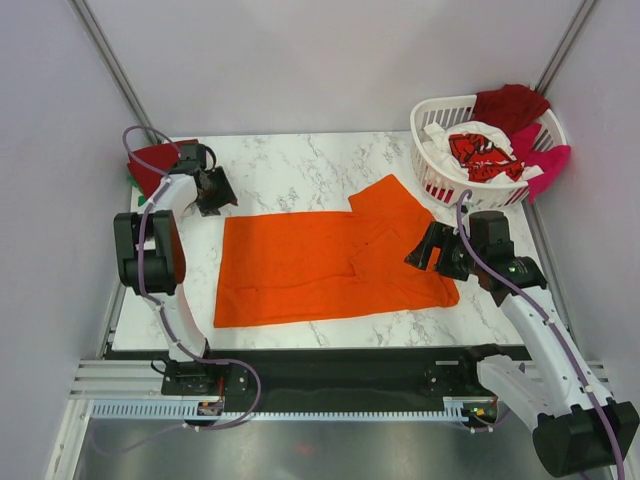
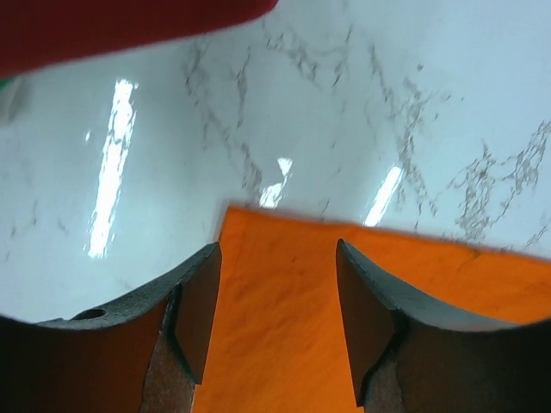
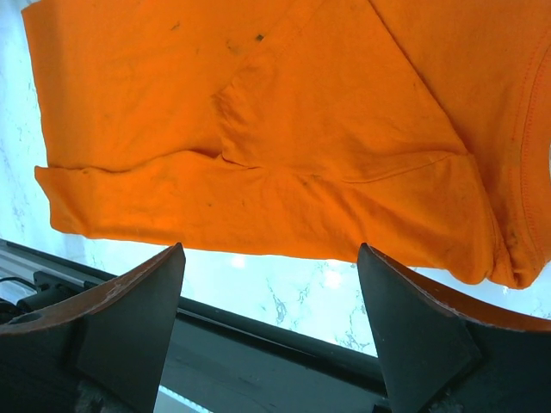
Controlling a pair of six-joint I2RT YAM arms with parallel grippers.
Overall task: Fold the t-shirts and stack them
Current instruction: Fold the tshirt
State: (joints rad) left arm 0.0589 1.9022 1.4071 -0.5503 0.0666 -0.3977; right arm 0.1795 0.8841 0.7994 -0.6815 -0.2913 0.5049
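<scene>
Left fingers [image 2: 196,310] stand apart over the orange shirt [image 1: 320,265], right fingers [image 3: 138,301] likewise over its right part. Red shirt [image 1: 150,165] occupies the tabletop [image 1: 300,170] far-left corner.

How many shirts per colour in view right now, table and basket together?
orange shirt: 1, flat on the table
dark red shirt: 2, one at the far-left corner, one on the basket rim
white shirt with red print: 1, in the basket
magenta shirt: 1, over the basket rim
green shirt: 1, only a sliver shows
Total: 6
</scene>
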